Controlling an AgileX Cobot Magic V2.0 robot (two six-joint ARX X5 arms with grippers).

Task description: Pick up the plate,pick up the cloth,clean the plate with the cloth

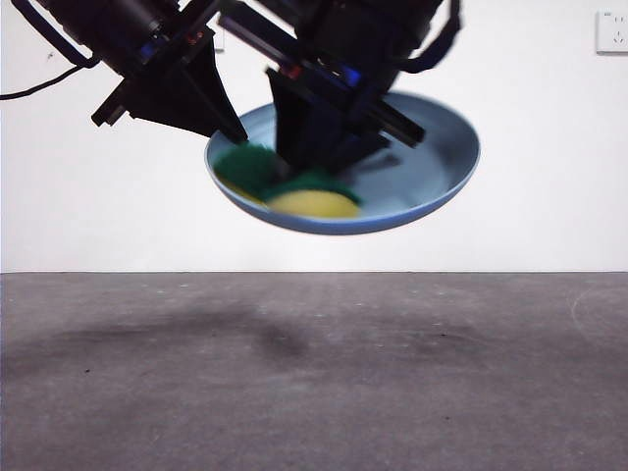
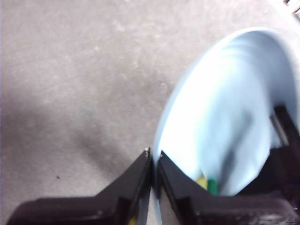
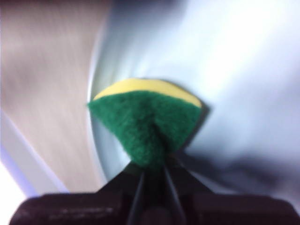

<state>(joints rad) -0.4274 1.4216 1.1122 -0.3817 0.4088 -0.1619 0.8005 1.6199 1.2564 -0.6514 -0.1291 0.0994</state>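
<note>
**Above the table: plate held up, sponge pressed inside it**

Above the grey table point(image 1: 314, 383), the light-blue plate point(image 1: 432, 157) hangs in the air, tilted, well clear of the surface. L gripper point(image 2: 153, 161) has its jaws clenched on the plate's rim, one jaw inside the dish, one outside, w/ the thin edge between them. R gripper point(image 3: 152, 173) grasps the cloth point(image 3: 145, 122), a yellow-and-green sponge, pinched at its green side so it bunches into a fan shape; yellow foam edge faces away from the jaws and sits against the plate's inner surface, near the rim where the L jaws grip.

In front view both dark arms come down from the top and cover the plate's upper left part; sponge shows below them, blurred.

Behind: white wall, a socket point(image 1: 611, 31) at upper right.

Count: 1 plate, 1 sponge, 2 grippers.
</note>
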